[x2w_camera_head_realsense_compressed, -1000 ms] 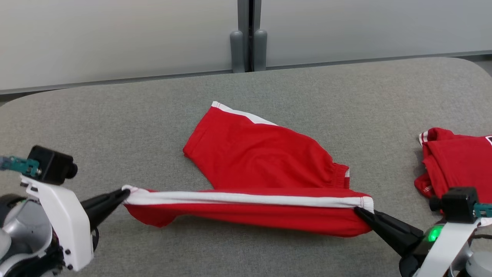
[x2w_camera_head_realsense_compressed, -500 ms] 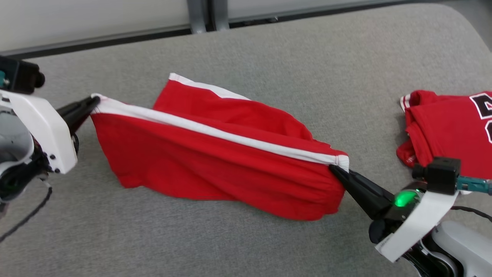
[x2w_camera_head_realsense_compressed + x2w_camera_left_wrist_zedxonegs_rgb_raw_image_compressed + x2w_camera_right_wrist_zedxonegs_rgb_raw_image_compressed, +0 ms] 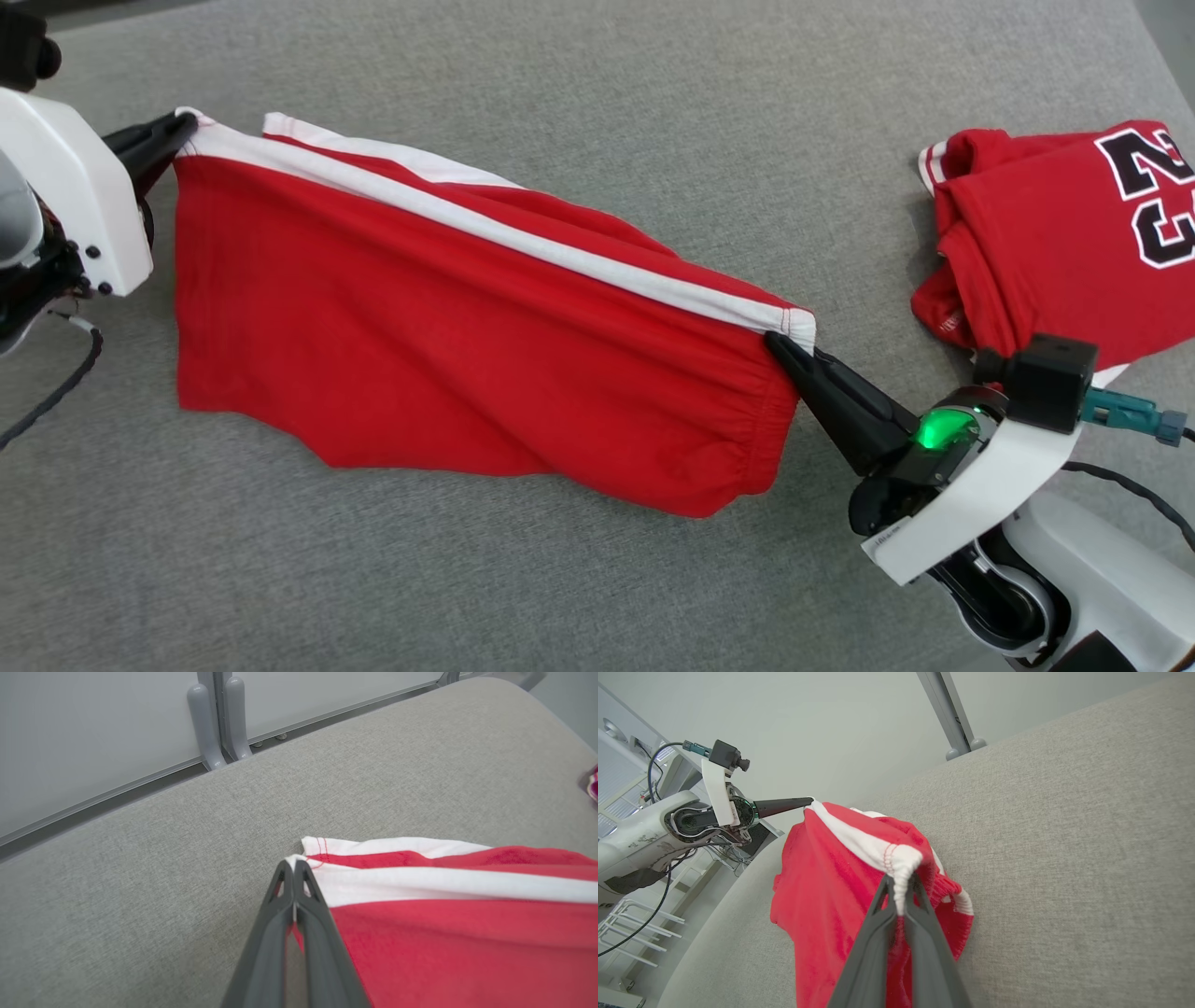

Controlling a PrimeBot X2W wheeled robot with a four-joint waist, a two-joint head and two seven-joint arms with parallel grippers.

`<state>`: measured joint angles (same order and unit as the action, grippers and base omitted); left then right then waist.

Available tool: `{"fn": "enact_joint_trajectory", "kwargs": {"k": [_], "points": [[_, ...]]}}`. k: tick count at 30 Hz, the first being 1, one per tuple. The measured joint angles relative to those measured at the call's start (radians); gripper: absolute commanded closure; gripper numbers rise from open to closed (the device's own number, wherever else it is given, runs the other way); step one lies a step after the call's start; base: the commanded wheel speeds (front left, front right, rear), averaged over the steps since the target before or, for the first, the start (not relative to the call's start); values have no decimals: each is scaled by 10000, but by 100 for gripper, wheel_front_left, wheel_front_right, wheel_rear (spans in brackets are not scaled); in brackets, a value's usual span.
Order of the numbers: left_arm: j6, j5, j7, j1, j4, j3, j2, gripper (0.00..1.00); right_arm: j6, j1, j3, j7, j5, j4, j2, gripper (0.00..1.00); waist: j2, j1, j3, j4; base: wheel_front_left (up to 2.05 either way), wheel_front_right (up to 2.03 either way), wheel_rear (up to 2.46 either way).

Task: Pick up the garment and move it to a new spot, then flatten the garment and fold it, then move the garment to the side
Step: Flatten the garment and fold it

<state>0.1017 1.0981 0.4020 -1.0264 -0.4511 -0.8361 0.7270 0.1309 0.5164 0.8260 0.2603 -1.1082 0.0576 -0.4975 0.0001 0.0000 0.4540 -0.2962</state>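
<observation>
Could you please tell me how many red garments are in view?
2. The red shorts hang stretched between left gripper and right gripper; the numbered red jersey lies apart at the robot's right.

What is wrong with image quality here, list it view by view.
Head view: even, soft light, sharp; faint shadow under the shorts. Left wrist view: left gripper softens near the lens, table edge slanted. Right wrist view: right gripper softens low, table steeply tilted.
</observation>
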Motion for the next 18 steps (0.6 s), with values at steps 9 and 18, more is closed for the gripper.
{"fn": "enact_joint_trajectory", "kwargs": {"k": [9,18], "points": [[207,-121,290,-621,-1083,-341,-422,100,0,472,257,-2,245,481,518,100,-1,0,529,-466,0,0,0],[253,140,295,-803,-1465,-629,-775,0,0,809,537,4,190,1103,836,65,-1,0,547,-410,0,0,0]]}}
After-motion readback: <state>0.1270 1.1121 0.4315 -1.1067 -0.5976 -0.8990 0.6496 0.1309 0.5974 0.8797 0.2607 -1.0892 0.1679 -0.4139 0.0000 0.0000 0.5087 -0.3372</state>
